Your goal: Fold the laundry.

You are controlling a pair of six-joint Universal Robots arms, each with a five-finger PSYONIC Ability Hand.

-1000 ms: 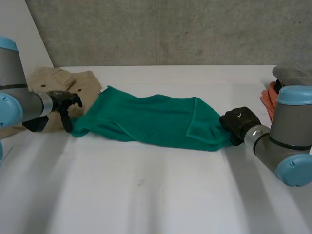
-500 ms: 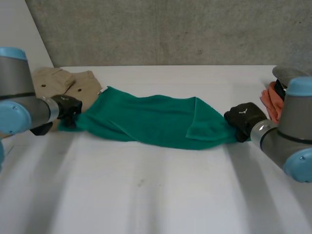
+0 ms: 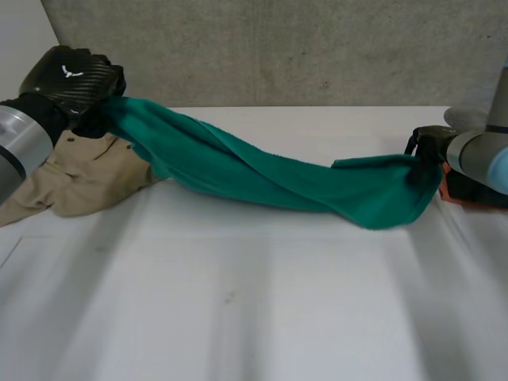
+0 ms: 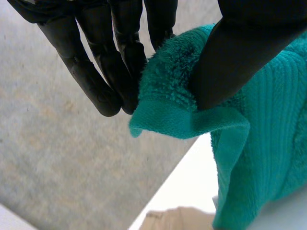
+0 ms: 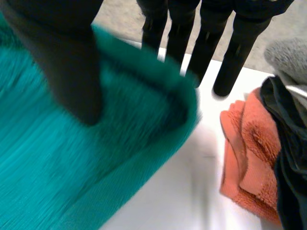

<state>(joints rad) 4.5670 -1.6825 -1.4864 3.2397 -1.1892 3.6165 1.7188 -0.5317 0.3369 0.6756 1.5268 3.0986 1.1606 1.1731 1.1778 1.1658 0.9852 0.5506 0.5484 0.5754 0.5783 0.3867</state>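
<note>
White counter (image 3: 238,317) lies beneath the twisted green towel (image 3: 262,175), hung between left hand (image 3: 71,79) and right hand (image 3: 429,147), each end pinched by thumb and fingers (image 4: 105,81); shallow corner grips may slip, dropping it.

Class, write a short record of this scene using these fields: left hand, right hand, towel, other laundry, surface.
Left hand: pinches a corner of the green towel between thumb and fingers
Right hand: pinches the towel's other end
Towel: stretched between both hands, twisted, sagging in the middle
Other laundry: tan garment near the left hand; orange cloth near the right hand
Surface: white table
</note>
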